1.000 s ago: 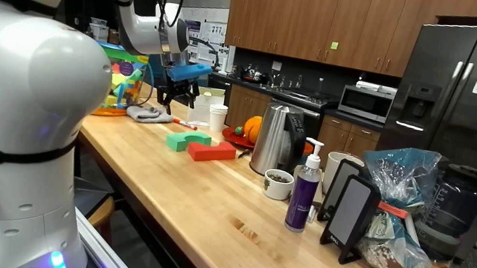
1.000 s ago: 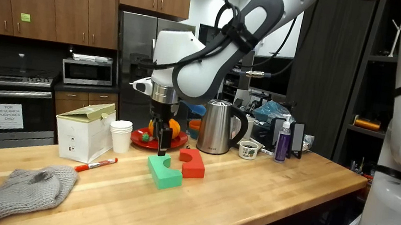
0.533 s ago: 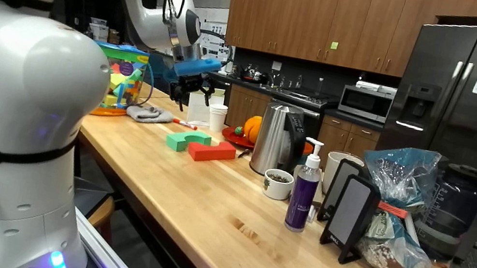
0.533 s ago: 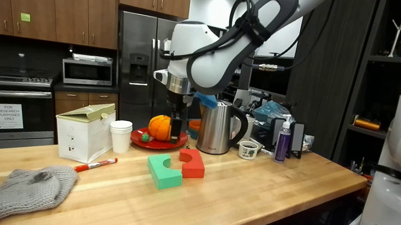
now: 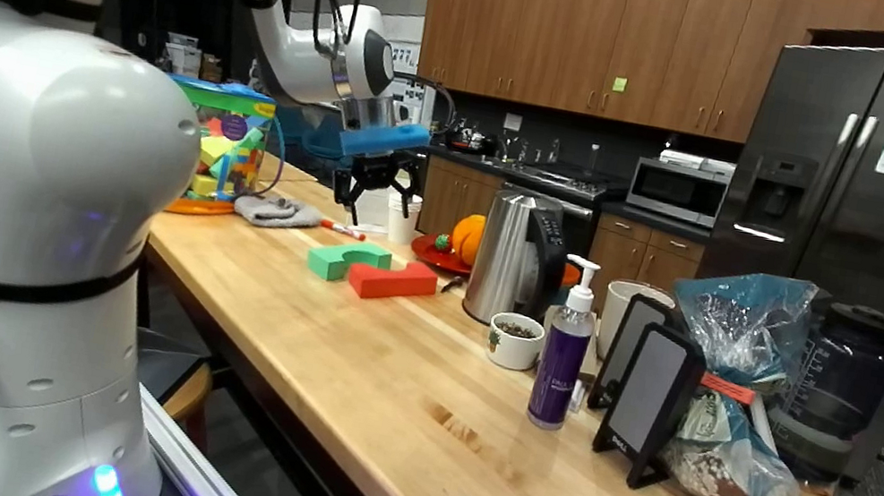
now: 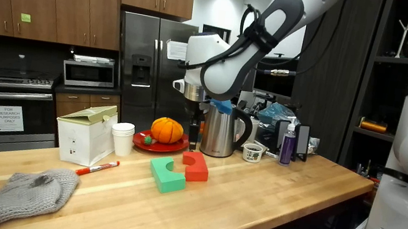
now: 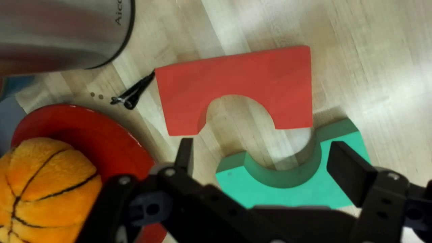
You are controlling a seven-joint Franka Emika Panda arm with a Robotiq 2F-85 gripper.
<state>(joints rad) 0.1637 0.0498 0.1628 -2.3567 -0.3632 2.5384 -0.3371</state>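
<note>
My wrist view shows the gripper [image 7: 261, 152] spread wide, the green block [image 7: 287, 194] lower right of center and the red block [image 7: 236, 77] upper center; in an exterior view the fingers [image 6: 194, 133] line up, hiding that gap.

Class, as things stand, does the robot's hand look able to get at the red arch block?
Probably yes. The hand is open and empty, and in the wrist view nothing covers the red arch block. The green block lies close to its notched side, which might limit some approaches.
</note>
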